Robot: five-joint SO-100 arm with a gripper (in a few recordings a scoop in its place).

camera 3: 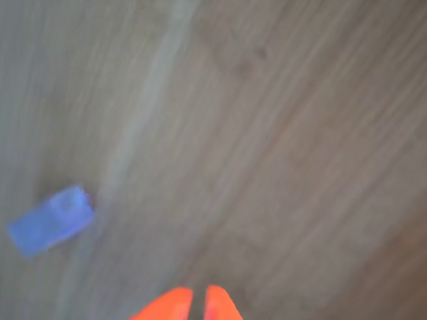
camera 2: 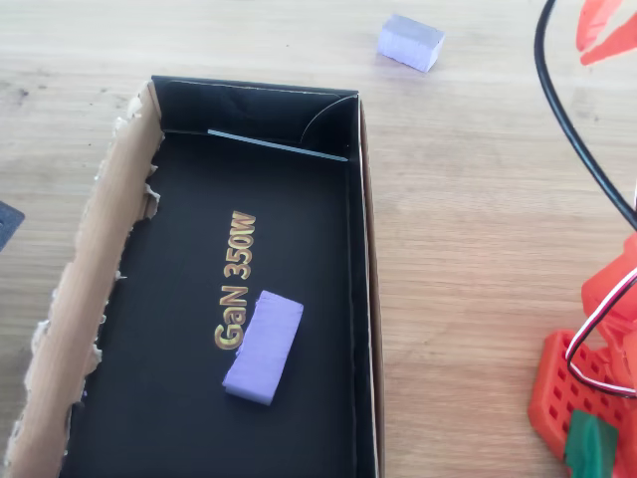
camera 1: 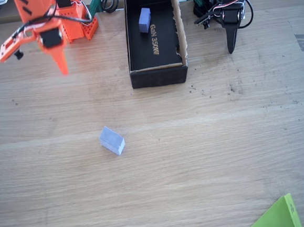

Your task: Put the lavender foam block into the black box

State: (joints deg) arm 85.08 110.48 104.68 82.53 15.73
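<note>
Now | jaws (camera 3: 193, 316) nearly together, empty | lavender foam block (camera 1: 112, 140) on bare table (camera 1: 208, 156), well off black box (camera 1: 158, 76)

Bare table all round lavender foam block (camera 1: 112, 140); black box (camera 1: 157, 75) well apart w/ periwinkle block (camera 1: 144, 20) inside.

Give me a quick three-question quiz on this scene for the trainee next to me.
1. True or false: the black box already holds a foam block.
2. Where does the lavender foam block lie? A) inside the box B) on the bare table C) between the jaws
3. Fill in: the gold lettering in the box reads "GaN ____".

Key: 1 true, the periwinkle block lies inside. 2 B, apart from the orange gripper, whose jaws look shut. 3 350W.
</note>
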